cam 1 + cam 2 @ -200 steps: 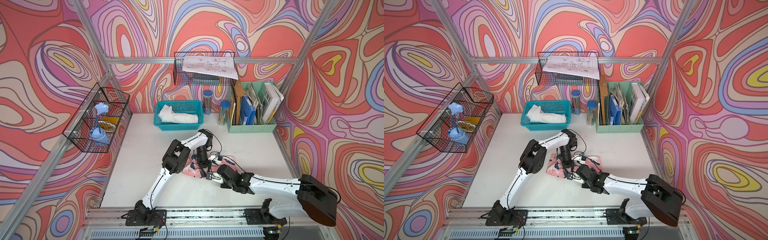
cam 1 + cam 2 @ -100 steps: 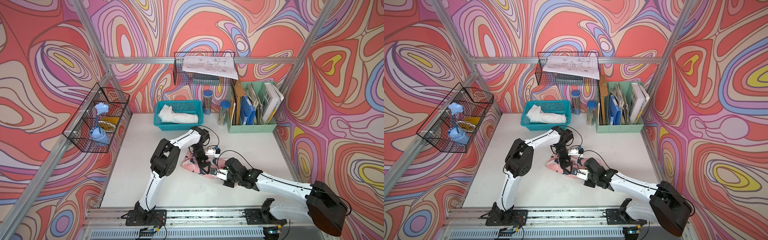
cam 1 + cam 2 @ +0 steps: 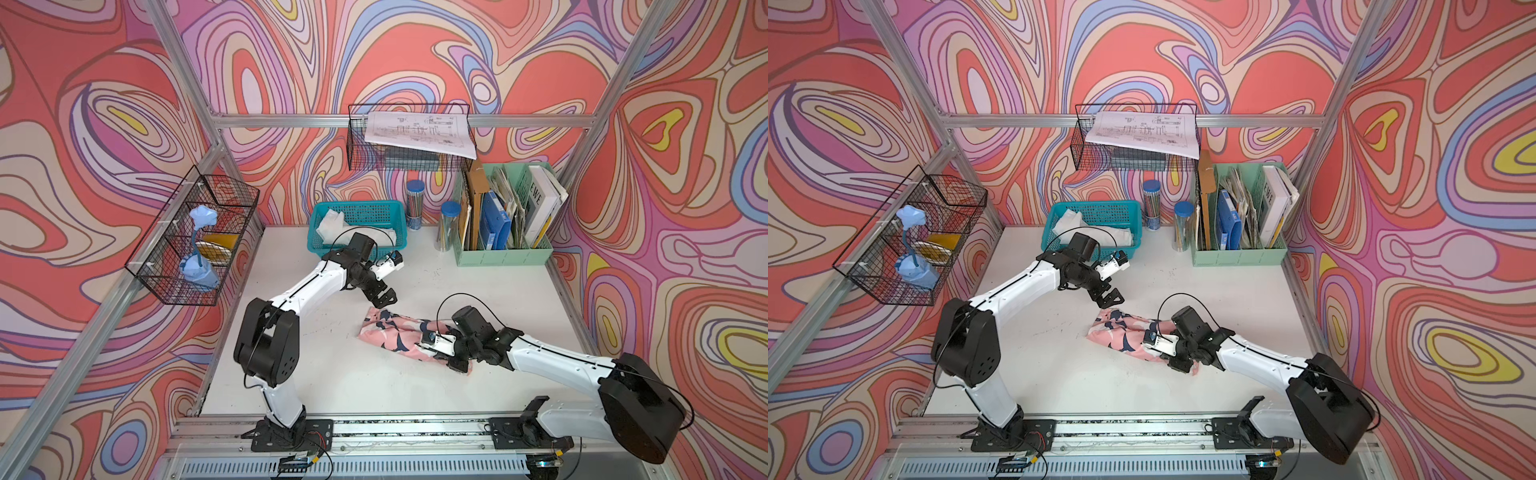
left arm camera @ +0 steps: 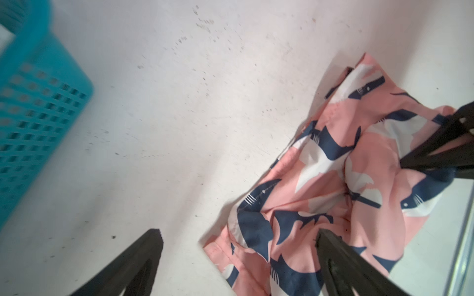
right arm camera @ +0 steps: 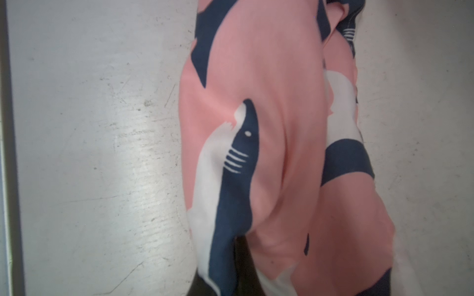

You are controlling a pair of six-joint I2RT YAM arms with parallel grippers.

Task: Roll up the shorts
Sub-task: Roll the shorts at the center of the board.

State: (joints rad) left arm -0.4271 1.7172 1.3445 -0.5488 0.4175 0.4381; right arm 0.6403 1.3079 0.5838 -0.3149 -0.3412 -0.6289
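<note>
Pink fabric shorts printed with navy-and-white sharks (image 3: 399, 336) are shown in both top views (image 3: 1125, 334) as a loose, elongated bundle laid on the white tabletop (image 3: 332, 374), right of centre and well apart from the teal perforated plastic basket (image 3: 361, 204) at the back. The long axis is seen to run obliquely, from a far end on the left arm's side to a near end on the right arm's side. The left gripper (image 3: 380, 297) is held just above and beyond the far end, its jaws spread wide and empty; in the left wrist view a hemmed corner is framed between its fingers (image 4: 133, 264). The right gripper (image 3: 455, 361) is closed on the near end, with one dark finger (image 5: 242, 258) buried among the folds. The roll is judged loose and unfinished; since the far end lies nearest the left gripper, a short descent onto that end would be called for
</note>
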